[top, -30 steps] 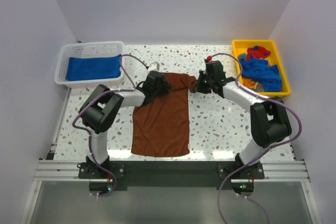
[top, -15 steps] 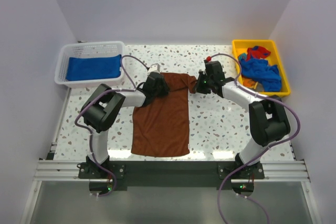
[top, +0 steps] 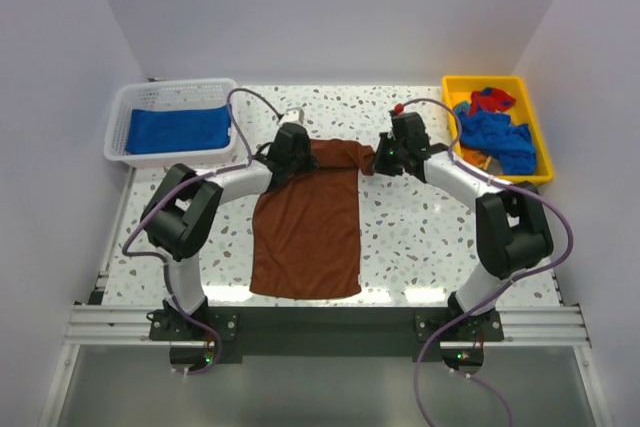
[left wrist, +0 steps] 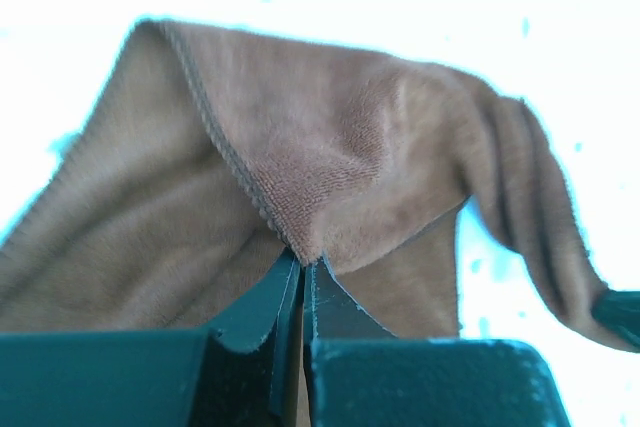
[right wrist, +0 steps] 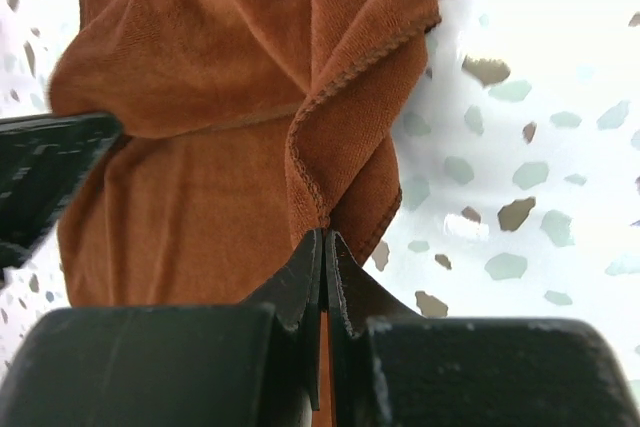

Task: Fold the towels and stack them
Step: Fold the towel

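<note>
Moved since a second ago: left gripper, up toward 12 o'clock and a touch toward 9, with the elbow swung out toward 9 as well. Closed in that same second too, from partly apart to jaws pressed together. Now pinching the far left corner of the brown towel, with the stitched hem bunched right at the fingertips in the left wrist view.

No change at the right gripper: clamped tight on the far right corner of the same cloth, with folds gathered at its tips and speckled table just beyond toward 3 o'clock.

Spread lengthwise down the middle, that brown towel: the 12 o'clock edge rumpled and caught between the two grippers, the 6 o'clock edge flat near the arm bases. Left side drawn a little straighter than before.

At 10 o'clock, a white basket with a folded blue towel lying flat inside, as before. At 2 o'clock, a yellow tray with a loose heap of towels, mostly blue, some red and orange, unmoved.
</note>
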Motion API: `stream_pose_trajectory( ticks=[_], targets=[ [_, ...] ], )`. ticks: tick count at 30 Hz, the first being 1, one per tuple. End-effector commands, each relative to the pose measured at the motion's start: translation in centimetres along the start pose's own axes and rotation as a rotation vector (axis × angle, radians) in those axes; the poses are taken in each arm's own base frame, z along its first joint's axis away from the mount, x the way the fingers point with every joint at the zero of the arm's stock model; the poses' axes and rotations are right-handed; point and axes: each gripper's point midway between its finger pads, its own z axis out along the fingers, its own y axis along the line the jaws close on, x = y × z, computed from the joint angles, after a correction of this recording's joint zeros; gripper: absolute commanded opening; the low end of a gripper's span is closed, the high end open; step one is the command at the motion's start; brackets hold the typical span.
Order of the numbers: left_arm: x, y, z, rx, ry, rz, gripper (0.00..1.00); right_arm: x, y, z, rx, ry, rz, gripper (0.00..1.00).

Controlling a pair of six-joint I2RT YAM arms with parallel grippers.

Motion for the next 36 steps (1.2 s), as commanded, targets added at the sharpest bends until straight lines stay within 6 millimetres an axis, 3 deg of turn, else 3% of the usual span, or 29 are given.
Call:
stream_pose_trajectory(
  ticks=[1,2,3,5,6,8,9,11,12,14,15,16,18,19,20,24,25,27,28,30,31,36],
  targets=[
    [-6.3,-1.2,-2.6,0.030,-0.050,0.014,0.00,-4.4,0.9,-1.5,-0.002,-0.104,-0.004,0.00],
    [-7.0,-1.2,-3.0,0.041,-0.050,0.010,0.00,-5.3,1.1,-1.8,-0.001,-0.119,-0.001,0.00],
    [-7.0,0.1,-3.3,0.011,-0.014,0.004,0.00,-6.1,0.8,-2.1,0.014,-0.140,0.003,0.00],
    [-8.6,-0.1,-4.1,0.038,-0.009,-0.004,0.00,-7.7,1.4,-2.6,0.014,-0.177,0.001,0.00],
    [-9.2,0.9,-4.3,0.021,0.002,-0.010,0.00,-8.3,1.3,-2.7,0.019,-0.188,0.007,0.00],
    [-10.8,0.8,-5.1,0.043,0.004,-0.012,0.00,-10.1,2.0,-3.1,0.011,-0.224,0.008,0.00],
    [-12.5,1.0,-5.4,0.046,-0.021,-0.006,0.00,-10.6,1.8,-2.8,0.016,-0.228,0.016,0.00],
    [-13.5,1.7,-5.4,0.032,-0.016,0.008,0.00,-12.7,2.5,-3.0,-0.001,-0.262,0.029,0.00],
    [-15.4,2.1,-5.6,0.026,-0.048,0.016,0.00,-13.4,2.7,-3.1,-0.006,-0.274,0.033,0.00],
    [-16.1,2.9,-5.0,0.016,-0.035,0.015,0.00,-15.7,3.1,-2.9,-0.016,-0.316,0.047,0.00],
    [-18.1,3.3,-5.1,0.022,-0.068,0.007,0.00,-16.5,3.1,-2.8,-0.019,-0.329,0.053,0.00],
    [-18.4,3.6,-4.6,0.034,-0.059,0.000,0.00,-18.0,3.6,-2.6,-0.030,-0.357,0.054,0.00],
    [-21.2,3.7,-4.6,0.058,-0.112,-0.010,0.00,-20.1,3.8,-2.4,-0.044,-0.401,0.059,0.00],
    [-21.6,3.8,-4.1,0.072,-0.111,-0.015,0.00,-21.7,4.2,-2.1,-0.058,-0.428,0.058,0.00],
    [-23.6,3.5,-4.3,0.089,-0.157,-0.013,0.00,-22.8,4.7,-2.0,-0.075,-0.455,0.051,0.00],
    [-27.2,2.3,-4.0,0.176,-0.246,0.000,0.00,-27.3,6.7,-2.0,-0.132,-0.565,0.006,0.00],
    [-27.5,2.5,-3.3,0.181,-0.247,-0.004,0.00,-29.1,7.9,-3.0,-0.157,-0.613,-0.008,0.00],
    [-29.7,1.9,-3.6,0.214,-0.289,0.003,0.00,-30.3,7.8,-1.7,-0.150,-0.633,-0.029,0.00],
    [-29.7,2.3,-2.6,0.215,-0.280,-0.003,0.00,-32.3,8.9,-3.2,-0.172,-0.690,-0.042,0.00],
    [-31.1,2.3,-2.7,0.234,-0.299,-0.007,0.00,-33.0,8.8,-2.0,-0.158,-0.698,-0.072,0.00],
    [-30.9,2.6,-2.1,0.232,-0.294,-0.009,0.00,-34.3,9.4,-3.1,-0.169,-0.736,-0.085,0.00],
    [-31.5,3.6,-1.7,0.229,-0.304,-0.005,0.00,-35.4,9.7,-3.4,-0.170,-0.770,-0.123,0.00]
  ],
)
